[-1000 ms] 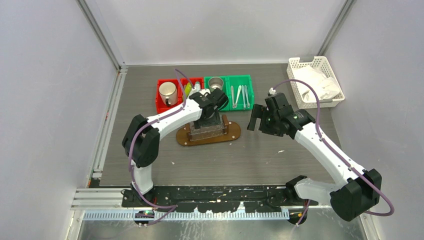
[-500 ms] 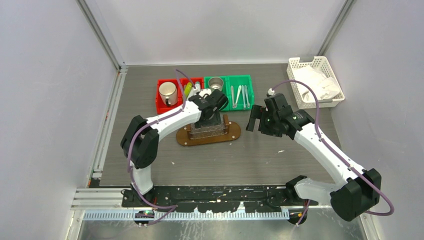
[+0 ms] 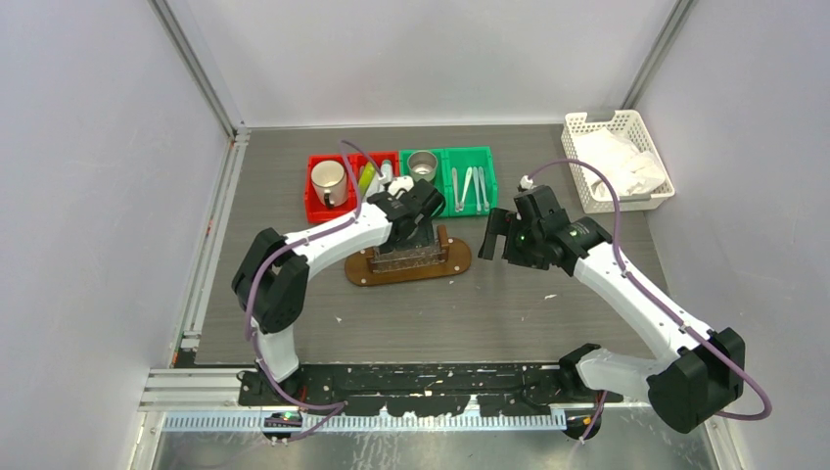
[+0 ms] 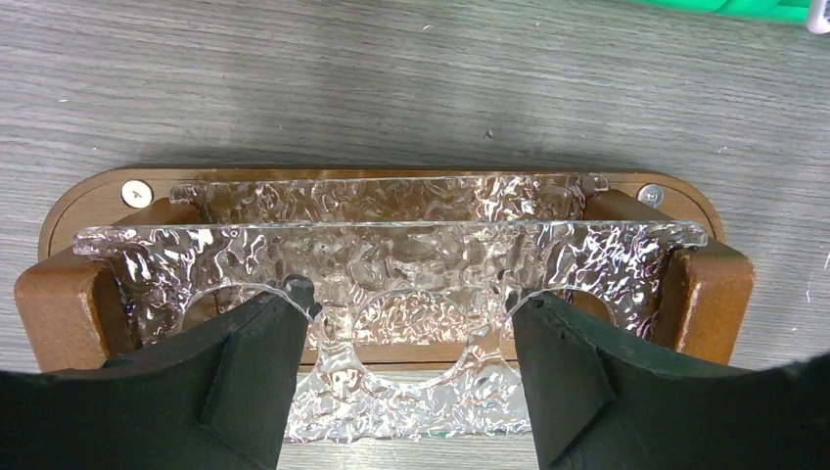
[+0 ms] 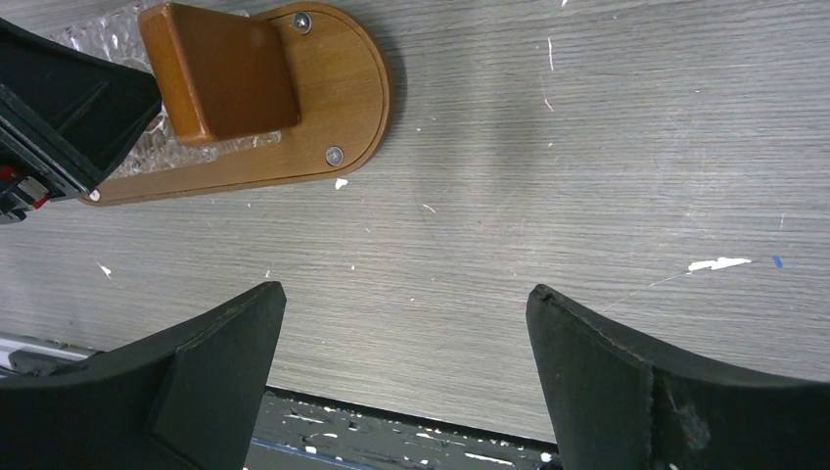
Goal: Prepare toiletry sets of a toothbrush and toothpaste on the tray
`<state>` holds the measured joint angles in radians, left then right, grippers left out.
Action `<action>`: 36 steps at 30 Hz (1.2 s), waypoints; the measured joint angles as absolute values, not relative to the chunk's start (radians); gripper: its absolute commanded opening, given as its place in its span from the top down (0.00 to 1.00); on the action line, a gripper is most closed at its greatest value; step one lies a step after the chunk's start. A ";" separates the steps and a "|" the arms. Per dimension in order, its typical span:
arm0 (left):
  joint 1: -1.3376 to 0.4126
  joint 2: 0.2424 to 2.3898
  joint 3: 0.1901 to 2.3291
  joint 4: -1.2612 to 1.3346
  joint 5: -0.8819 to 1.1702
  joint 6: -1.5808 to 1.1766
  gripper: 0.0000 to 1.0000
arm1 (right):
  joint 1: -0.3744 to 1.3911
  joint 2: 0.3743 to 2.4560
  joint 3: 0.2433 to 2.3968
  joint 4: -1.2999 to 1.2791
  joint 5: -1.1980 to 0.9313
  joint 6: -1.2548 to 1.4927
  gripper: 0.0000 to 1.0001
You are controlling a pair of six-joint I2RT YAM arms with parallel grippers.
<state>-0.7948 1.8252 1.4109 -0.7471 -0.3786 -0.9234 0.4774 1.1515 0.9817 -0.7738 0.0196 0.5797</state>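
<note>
Two hands, both with fingers spread wide and gripping nothing. Left hand [image 4: 411,305] hangs over the wooden tray [image 4: 59,284], its fingers [image 4: 259,362] on either side of the middle hole in the clear rippled holder [image 4: 391,250] that stands on it. Right hand [image 5: 401,294] hovers above the bare counter [image 5: 607,176], just right of the tray's rounded end. Slim silvery toothbrushes [image 3: 468,188] lie in the green bin [image 3: 486,155] beyond the tray. A yellow-green tube [image 3: 367,176] sits in the red bin [image 3: 311,204] beside the green one. Something whitish next to it may be another tube, partly hidden by the arm.
</note>
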 measured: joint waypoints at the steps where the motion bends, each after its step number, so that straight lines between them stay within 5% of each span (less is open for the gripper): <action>1: -0.796 1.827 1.414 -0.750 -0.380 -0.923 0.25 | 0.479 1.151 0.982 -0.772 0.019 0.580 0.00; 28: -0.832 1.839 1.467 -0.878 -0.416 -0.877 0.24 | 0.496 1.151 0.966 -0.763 0.016 0.580 0.00; 29: -0.832 1.840 1.467 -0.873 -0.409 -0.877 0.23 | 0.496 1.151 0.965 -0.763 0.016 0.580 0.00; 31: -0.832 1.841 1.460 -0.857 -0.398 -0.878 0.01 | 0.497 1.151 0.965 -0.762 0.016 0.580 0.00; 36: -0.833 1.839 1.449 -0.825 -0.382 -0.882 0.00 | 0.497 1.151 0.960 -0.756 0.016 0.580 0.00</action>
<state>-0.8326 1.8393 1.4494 -0.8253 -0.3820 -0.8818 0.4969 1.1515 0.9604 -0.7555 0.0158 0.5797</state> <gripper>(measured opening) 0.994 0.995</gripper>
